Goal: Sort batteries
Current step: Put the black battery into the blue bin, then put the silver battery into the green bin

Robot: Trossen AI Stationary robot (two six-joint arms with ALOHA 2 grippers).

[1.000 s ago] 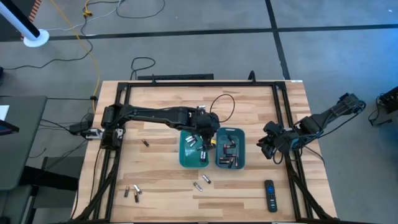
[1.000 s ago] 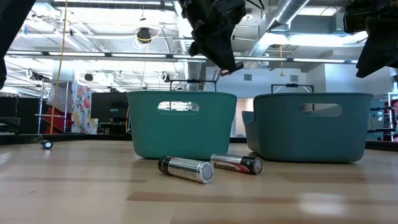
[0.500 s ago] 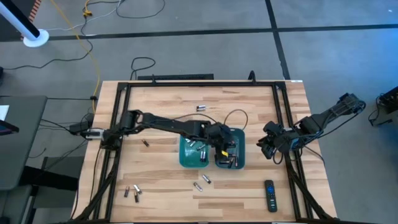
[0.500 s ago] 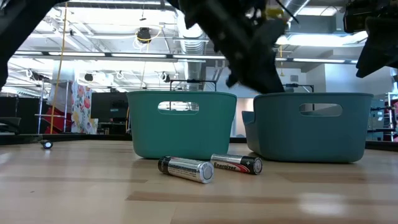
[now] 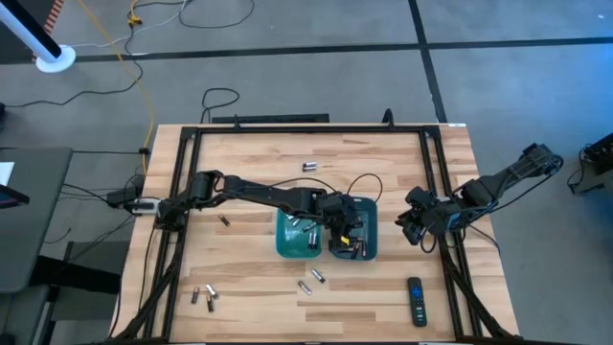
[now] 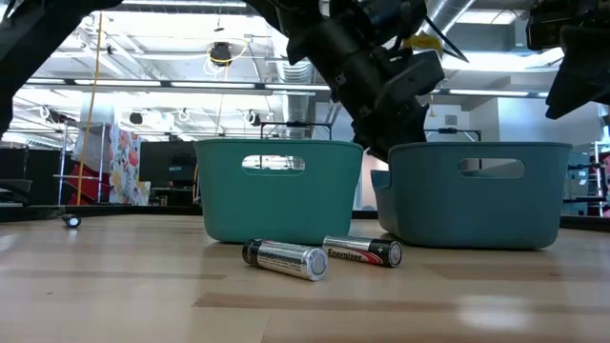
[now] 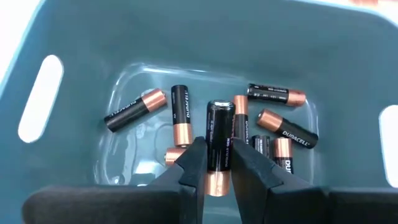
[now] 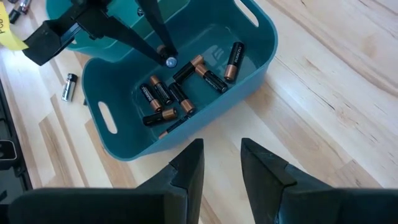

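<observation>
Two teal bins stand side by side mid-table. The left bin [image 5: 283, 240] holds silvery batteries; the right bin [image 5: 372, 213] holds several dark batteries with copper ends [image 7: 278, 129]. My left gripper [image 5: 341, 228] reaches down into the right bin, shut on one more dark, copper-ended battery [image 7: 219, 134]. In the right wrist view its tip [image 8: 168, 60] shows over the bin's floor. My right gripper [image 8: 221, 163] waits open near the table's right edge, empty. Loose batteries [image 6: 284, 258] [image 6: 363, 252] lie on the wood in front of the bins. My left gripper pinches the battery's long sides [image 7: 219, 163] between its two fingers, near the copper end. The battery lies along the fingers, black end forward. The fingers slant down from the table's left. The battery hangs tilted above the batteries on the bin's floor.
More loose batteries lie on the table at the far middle [image 5: 309, 166], at the left [image 5: 224, 220], near the bins [image 5: 312, 280] and at the near left [image 5: 203, 297]. A black remote control [image 5: 416, 301] lies at the near right. Black frame rails border the table.
My left gripper has swung from above the far side of the left bin toward the table's right and near edges. It has sunk below the right bin's rim, tipping further down, and has carried the dark battery with it.
</observation>
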